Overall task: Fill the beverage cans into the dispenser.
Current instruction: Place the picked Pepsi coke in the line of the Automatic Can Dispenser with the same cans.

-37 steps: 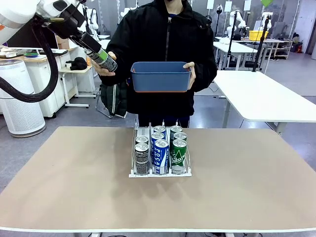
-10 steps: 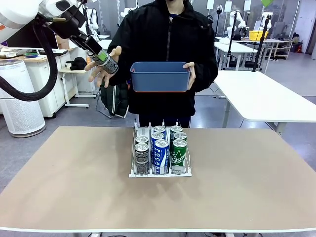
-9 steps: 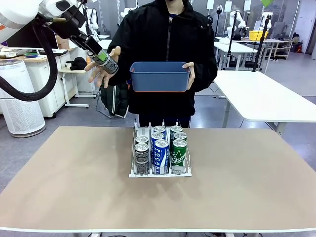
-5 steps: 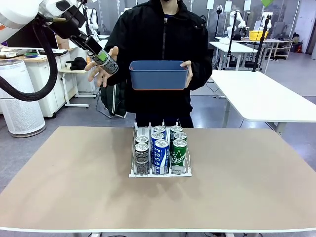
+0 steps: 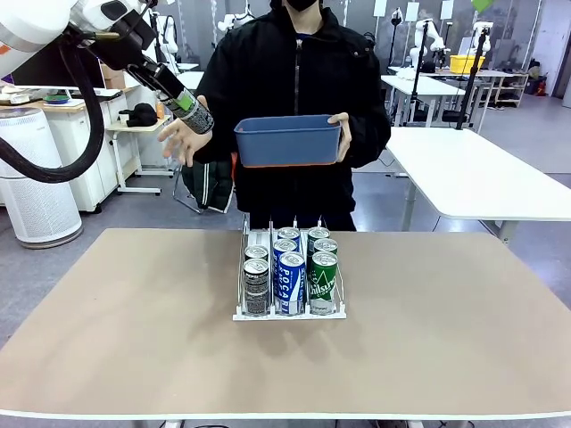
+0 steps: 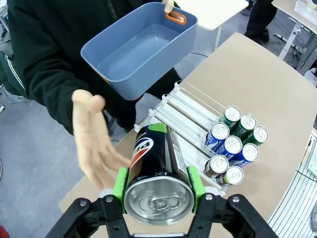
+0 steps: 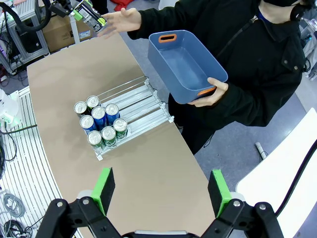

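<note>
My left gripper (image 5: 186, 107) is raised at the far left, shut on a dark beverage can (image 5: 191, 111) that tilts toward the person. In the left wrist view the green pads (image 6: 120, 182) clamp this can (image 6: 157, 171) just below its silver top. The person's open hand (image 5: 181, 140) hovers just under and behind it, apart from the can. The dispenser (image 5: 259, 237) stands mid-table with several cans: dark ones (image 5: 256, 287) left, blue-and-white ones (image 5: 292, 281) in the middle, green ones (image 5: 323, 281) right. My right gripper (image 7: 161, 191) hangs open high above the table.
The person at the far edge holds an empty blue bin (image 5: 287, 141) chest-high in the other hand, above and behind the dispenser. The back of the dispenser's lanes (image 6: 190, 106) is bare. The brown tabletop (image 5: 428, 339) is free on both sides of the rack.
The person's open hand has dropped a little from beside the can to below it, and the blue bin has sunk slightly. My left gripper and the can have stayed put.
</note>
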Tool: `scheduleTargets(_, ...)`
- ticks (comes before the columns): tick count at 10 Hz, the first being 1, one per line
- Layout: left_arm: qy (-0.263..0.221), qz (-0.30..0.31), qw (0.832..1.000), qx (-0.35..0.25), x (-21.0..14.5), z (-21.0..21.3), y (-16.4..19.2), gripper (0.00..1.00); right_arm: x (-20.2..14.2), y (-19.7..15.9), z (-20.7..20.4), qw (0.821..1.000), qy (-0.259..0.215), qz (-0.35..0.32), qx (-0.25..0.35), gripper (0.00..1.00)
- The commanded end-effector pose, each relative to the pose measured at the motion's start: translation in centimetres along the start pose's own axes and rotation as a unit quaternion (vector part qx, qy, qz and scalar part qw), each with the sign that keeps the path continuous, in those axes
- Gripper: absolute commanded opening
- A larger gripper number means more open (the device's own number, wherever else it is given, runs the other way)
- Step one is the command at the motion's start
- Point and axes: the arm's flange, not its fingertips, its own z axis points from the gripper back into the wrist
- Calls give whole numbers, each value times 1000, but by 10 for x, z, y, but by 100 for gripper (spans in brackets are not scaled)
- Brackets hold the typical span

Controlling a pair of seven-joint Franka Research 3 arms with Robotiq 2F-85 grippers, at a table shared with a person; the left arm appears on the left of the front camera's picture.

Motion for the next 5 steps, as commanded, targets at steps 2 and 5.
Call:
scheduleTargets(2,-1,-1,1000,3,0,2,1,19,1,0,0,1000,-2,1,0,100)
scheduleTargets(5,-1,-1,1000,3,0,2,1,19,1,0,0,1000,-2,1,0,100)
